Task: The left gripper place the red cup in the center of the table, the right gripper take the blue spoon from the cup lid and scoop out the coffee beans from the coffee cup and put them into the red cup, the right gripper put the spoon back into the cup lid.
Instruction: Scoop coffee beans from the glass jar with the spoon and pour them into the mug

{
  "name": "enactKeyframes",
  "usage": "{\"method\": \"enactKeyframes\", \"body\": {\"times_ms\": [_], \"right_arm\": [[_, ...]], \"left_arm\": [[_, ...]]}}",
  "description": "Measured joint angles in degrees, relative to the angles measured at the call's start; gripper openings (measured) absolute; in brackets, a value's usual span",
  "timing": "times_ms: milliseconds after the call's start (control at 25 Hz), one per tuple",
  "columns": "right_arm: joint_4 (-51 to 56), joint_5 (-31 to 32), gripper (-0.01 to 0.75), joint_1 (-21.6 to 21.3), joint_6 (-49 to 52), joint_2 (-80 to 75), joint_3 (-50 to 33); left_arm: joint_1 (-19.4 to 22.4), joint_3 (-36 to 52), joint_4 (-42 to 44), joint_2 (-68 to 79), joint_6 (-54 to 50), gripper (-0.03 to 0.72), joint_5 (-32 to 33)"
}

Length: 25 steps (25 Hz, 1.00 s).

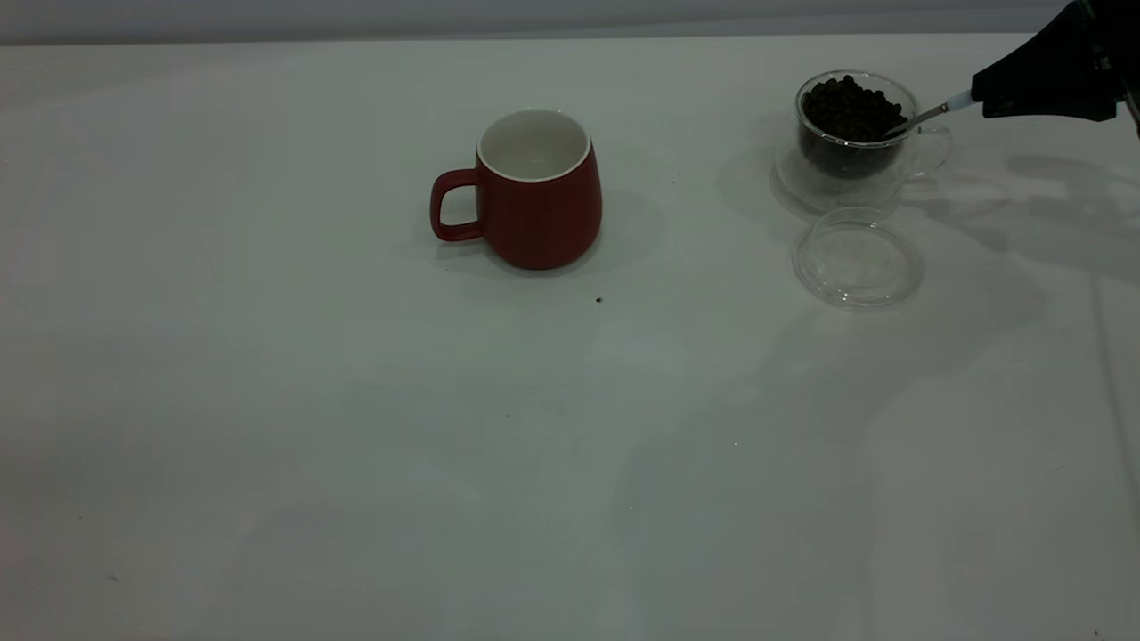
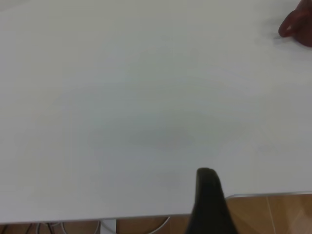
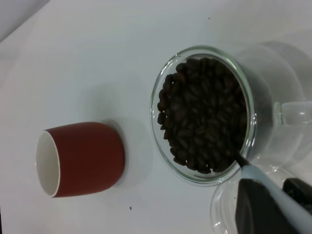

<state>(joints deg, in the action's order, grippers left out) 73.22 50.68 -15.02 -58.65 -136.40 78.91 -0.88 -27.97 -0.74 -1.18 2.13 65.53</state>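
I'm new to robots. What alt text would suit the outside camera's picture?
The right claw dips a blue spoon into a glass cup of coffee beans. Its lid lies empty in front, and a red cup stands mid-table.

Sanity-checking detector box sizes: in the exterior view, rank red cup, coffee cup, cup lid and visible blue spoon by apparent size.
1. red cup, clearly largest.
2. coffee cup and cup lid: look alike in width, and the lid lies nearer the camera, so unranked.
3. blue spoon, only a short stretch showing beyond the right gripper.
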Motion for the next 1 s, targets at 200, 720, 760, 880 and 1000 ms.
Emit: {"method": "enactKeyframes", "body": {"times_ms": [200,720,760,880,1000], "right_arm": [[0.2,1.0,0.109,-1.2,0.0,0.0,0.0],[1.1,1.9,0.109,-1.7,-0.8,0.0,0.0],[1.2,1.9,0.109,-1.7,-0.9,0.0,0.0],[2.0,2.5,0.109,-1.7,-0.9,0.0,0.0],[2.9,3.2,0.109,-1.7,-1.2,0.0,0.0]], "left_arm": [[0.0,0.0,0.0,0.0,0.0,0.587,0.0],[0.0,0.0,0.0,0.0,0.0,0.587,0.0],[0.0,0.0,0.0,0.0,0.0,0.587,0.0],[0.0,0.0,0.0,0.0,0.0,0.587,0.0],[0.0,0.0,0.0,0.0,0.0,0.587,0.0]]}}
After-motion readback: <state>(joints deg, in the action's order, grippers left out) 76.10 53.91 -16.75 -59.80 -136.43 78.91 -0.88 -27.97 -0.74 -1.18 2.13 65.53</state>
